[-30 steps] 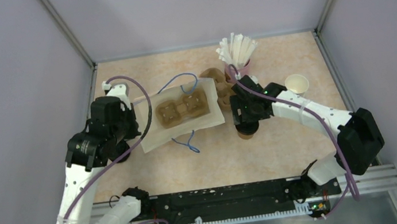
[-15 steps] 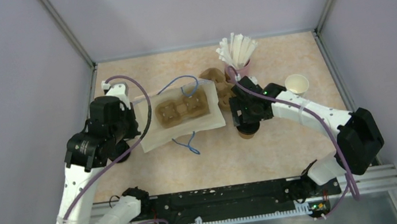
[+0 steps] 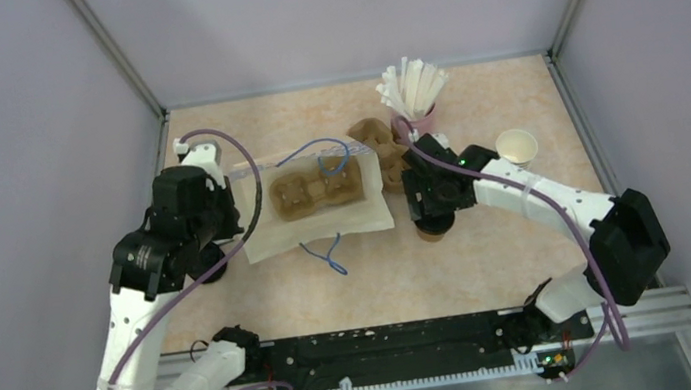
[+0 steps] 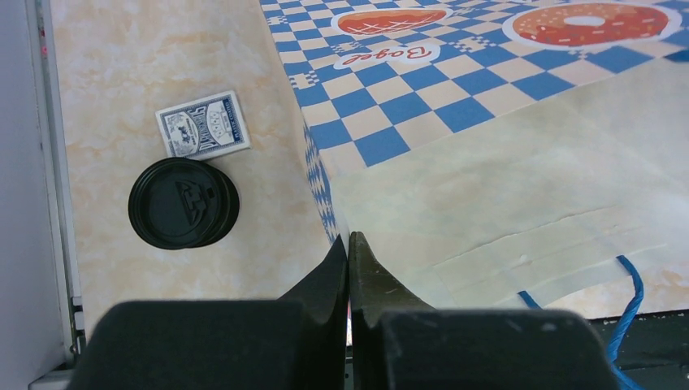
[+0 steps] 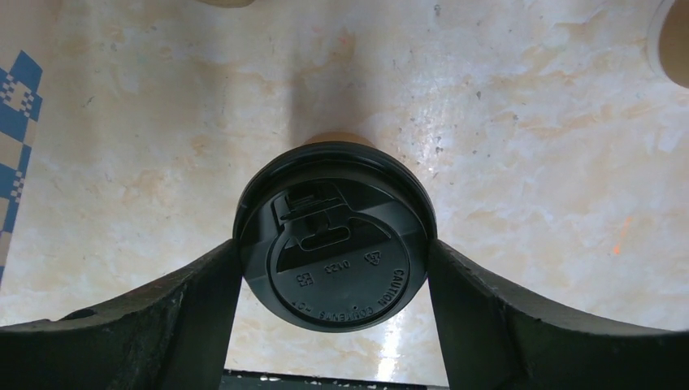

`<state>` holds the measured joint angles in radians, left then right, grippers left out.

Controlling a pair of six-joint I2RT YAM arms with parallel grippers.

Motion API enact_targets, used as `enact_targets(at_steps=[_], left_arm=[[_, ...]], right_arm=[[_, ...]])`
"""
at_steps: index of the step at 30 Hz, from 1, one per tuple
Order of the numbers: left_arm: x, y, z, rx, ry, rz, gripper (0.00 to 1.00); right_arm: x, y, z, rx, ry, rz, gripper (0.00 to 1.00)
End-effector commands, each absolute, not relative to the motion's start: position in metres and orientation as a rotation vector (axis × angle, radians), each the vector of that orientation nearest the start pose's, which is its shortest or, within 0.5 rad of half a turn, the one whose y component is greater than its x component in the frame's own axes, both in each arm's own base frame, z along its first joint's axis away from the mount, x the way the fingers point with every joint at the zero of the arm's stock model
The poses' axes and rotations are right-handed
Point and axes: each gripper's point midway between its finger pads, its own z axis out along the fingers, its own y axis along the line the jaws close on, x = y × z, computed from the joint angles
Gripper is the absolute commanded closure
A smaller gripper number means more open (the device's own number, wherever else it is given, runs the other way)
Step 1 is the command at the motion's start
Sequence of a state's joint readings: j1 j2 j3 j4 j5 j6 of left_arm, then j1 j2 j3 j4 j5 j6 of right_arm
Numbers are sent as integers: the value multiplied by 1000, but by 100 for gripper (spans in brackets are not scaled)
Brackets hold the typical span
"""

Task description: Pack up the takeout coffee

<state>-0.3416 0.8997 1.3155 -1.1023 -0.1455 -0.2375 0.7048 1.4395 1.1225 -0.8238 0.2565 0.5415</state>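
Takeout coffee (image 5: 333, 236) stands lidded on the table (image 3: 491, 256), right of centre. Your right gripper (image 5: 333, 264) straddles it, one finger against each side of the lid's rim and closed on it, though I cannot tell from above how firmly they bite.

On the left, your left gripper (image 4: 348, 244) is pressed together on the left lip of the paper bag (image 4: 504, 162), pinching that edge and holding the mouth up. Hold that pinch steady and do not tug, or the mouth will shift under the cup. On the right, grip below the rim if you can, since a hold on the lid alone may pop it off. Then lift straight, keep the cup upright, carry it left over the bag, and lower it into a well rather than dropping it.

Containers, left to right:
- A loose black lid (image 4: 183, 203) and a box of playing cards (image 4: 203, 123) lie on the table just left of the bag, outside it.
- The bag holds a brown pulp carrier (image 3: 316, 191) with no cup in its wells.
- The coffee is sealed.
- Far of it, a pink cup (image 3: 423, 124) bristles with white straws (image 3: 413, 85).
- Furthest right, an open paper cup (image 3: 518, 145) shows a bare white inside.
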Motion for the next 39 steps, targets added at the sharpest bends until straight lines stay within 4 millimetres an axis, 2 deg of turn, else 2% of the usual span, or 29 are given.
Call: enact_targets(at_steps=[1,7,11,15,18,23,28,31,33,39], left_arm=[[220,-65,304,28,2192,-193,100],[219,-75,302,21,2199,-258,100],[219,-80,304,17,2197,-298,100],[219,-81,303,17,2200,-305,100],[219,-83,305,17,2196,-317,100],[221,-86,307,21,2195,-331,100],[222,-82,307,53,2171,-302,100],[223,-82,315,81,2115,-304,100],[223,-81,314,82,2117,-296,100],[225,-88,320,144,2044,-333,100]], right_arm=[[261,182,173,-114,2484,121,28],[274,184,269,-95,2233,264,32],[277,189,349,-130,1984,404,36],[265,209,427,-266,1706,592,40],[246,235,459,-409,1573,707,39],[216,292,467,-674,1452,785,41],[200,338,448,-932,1365,740,41],[188,356,436,-1072,1308,694,40],[184,364,425,-1151,1278,653,40],[196,381,394,-1330,1209,506,40]])
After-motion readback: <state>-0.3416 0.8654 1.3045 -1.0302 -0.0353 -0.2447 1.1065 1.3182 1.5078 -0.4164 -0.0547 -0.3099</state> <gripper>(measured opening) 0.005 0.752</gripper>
